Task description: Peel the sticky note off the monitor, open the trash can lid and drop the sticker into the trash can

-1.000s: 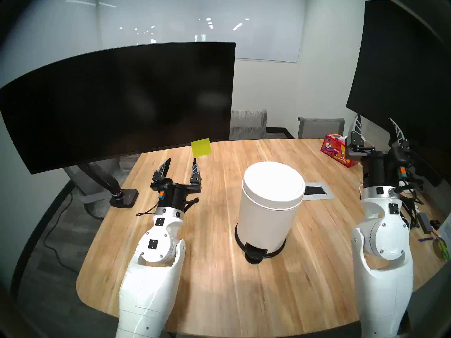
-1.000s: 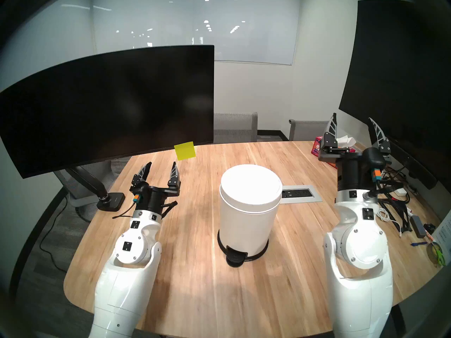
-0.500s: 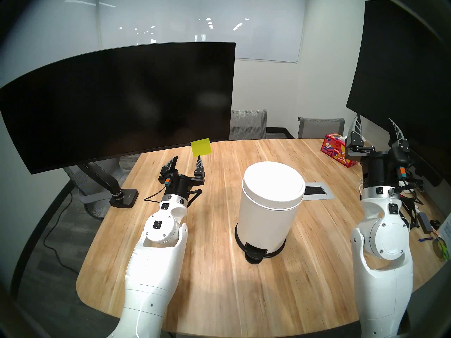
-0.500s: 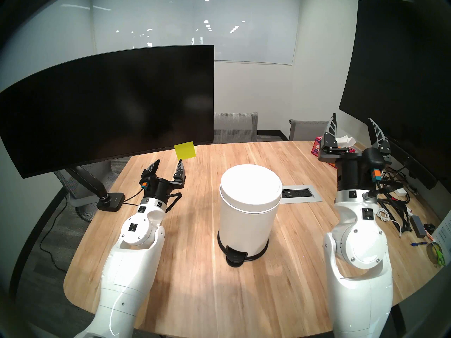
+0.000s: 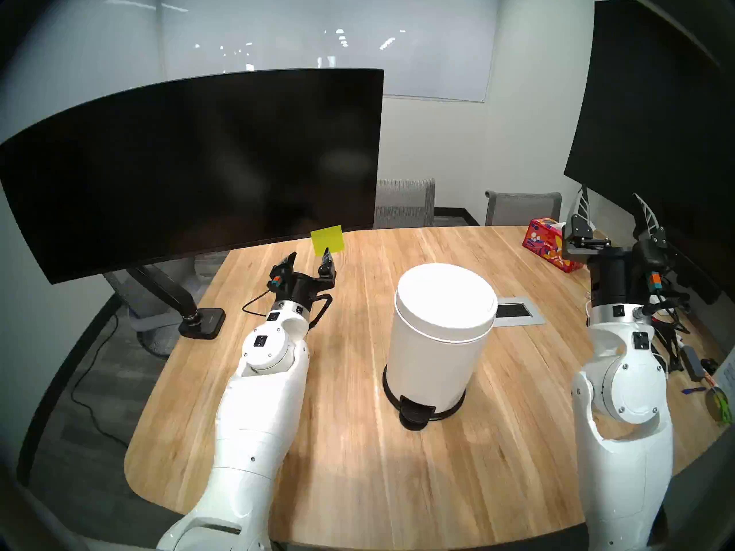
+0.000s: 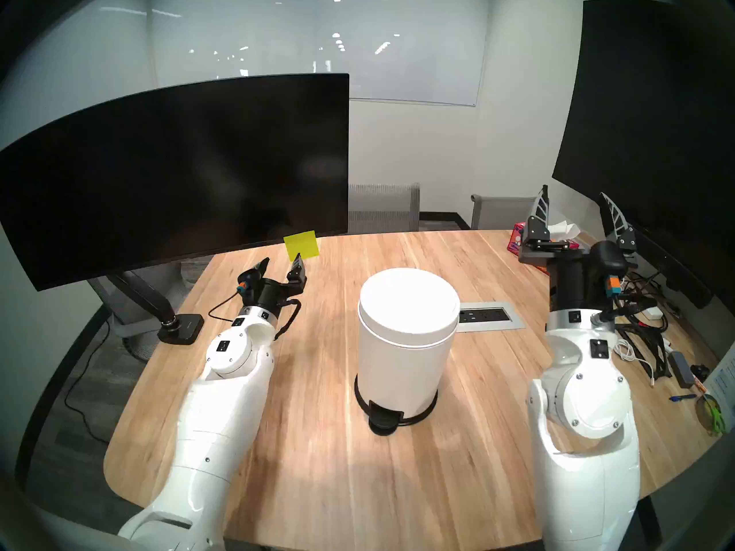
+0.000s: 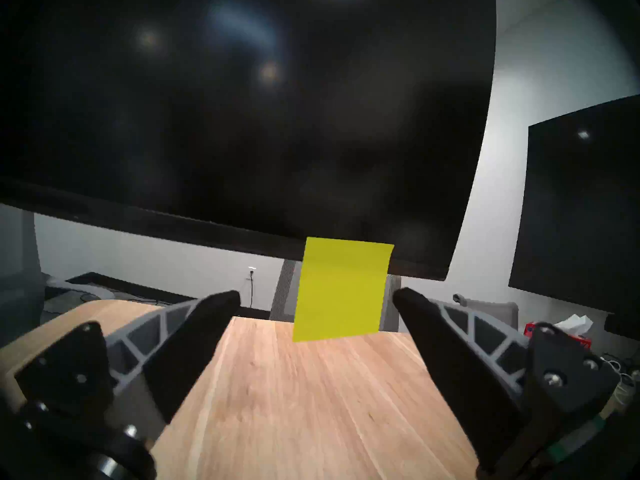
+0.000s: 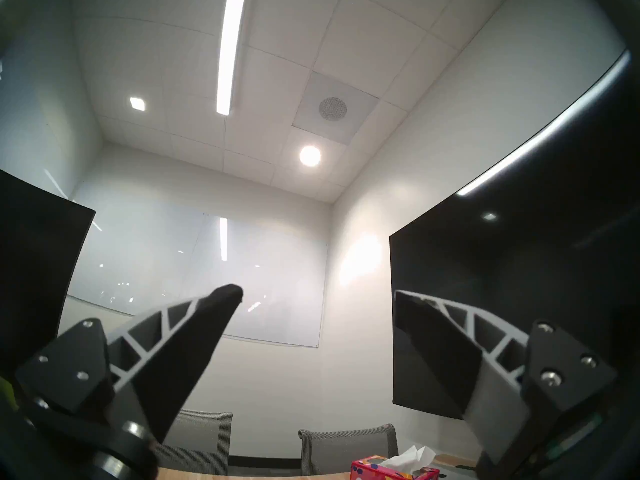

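The curved black monitor point(image 5: 191, 168) stands at the table's left on a jointed arm. A yellow-green sticky note point(image 5: 327, 239) point(image 7: 341, 288) hangs from its lower bezel near the right end. My left gripper point(image 5: 310, 252) point(image 7: 317, 295) is open just in front of and below the note. In the left wrist view the note shows between the fingers, untouched. The white trash can point(image 5: 433, 351) stands mid-table with its lid point(image 5: 445, 295) down and its black pedal facing me. My right gripper point(image 5: 609, 193) point(image 8: 314, 292) is open and empty, pointing up at the far right.
A second large dark screen point(image 5: 656, 120) looms behind my right arm. A red tissue box point(image 5: 547, 244), a power outlet panel point(image 5: 517, 311) and tangled cables point(image 5: 672, 331) lie at the right. The monitor arm's base point(image 5: 203, 321) sits on the table's left edge. Grey chairs point(image 5: 405, 202) stand behind the table.
My left arm has stretched forward, carrying the open gripper up to the note's lower edge. The right arm, can and note have not moved.
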Tool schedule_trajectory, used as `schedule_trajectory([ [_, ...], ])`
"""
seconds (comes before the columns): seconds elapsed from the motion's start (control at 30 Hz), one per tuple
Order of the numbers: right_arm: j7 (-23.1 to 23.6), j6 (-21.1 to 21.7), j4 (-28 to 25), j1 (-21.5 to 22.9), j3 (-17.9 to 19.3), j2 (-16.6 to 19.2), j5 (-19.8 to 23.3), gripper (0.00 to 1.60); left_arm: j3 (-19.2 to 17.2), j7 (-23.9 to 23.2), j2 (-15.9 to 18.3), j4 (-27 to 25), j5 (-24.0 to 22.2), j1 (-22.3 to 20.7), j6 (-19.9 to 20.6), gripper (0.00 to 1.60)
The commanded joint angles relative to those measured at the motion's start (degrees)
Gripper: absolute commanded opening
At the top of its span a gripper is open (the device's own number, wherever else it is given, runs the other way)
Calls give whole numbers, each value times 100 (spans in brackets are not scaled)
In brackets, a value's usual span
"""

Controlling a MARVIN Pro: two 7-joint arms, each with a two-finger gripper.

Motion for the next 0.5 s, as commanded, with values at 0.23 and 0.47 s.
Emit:
schedule_trajectory([
  [0.23,13,-16,-125,18,4,15,2,160,-105,-507,30,1035,-364,-876,-866,160],
  [0.47,13,-17,-125,18,4,15,2,160,-224,-700,197,1216,-407,-1031,-1096,160],
])
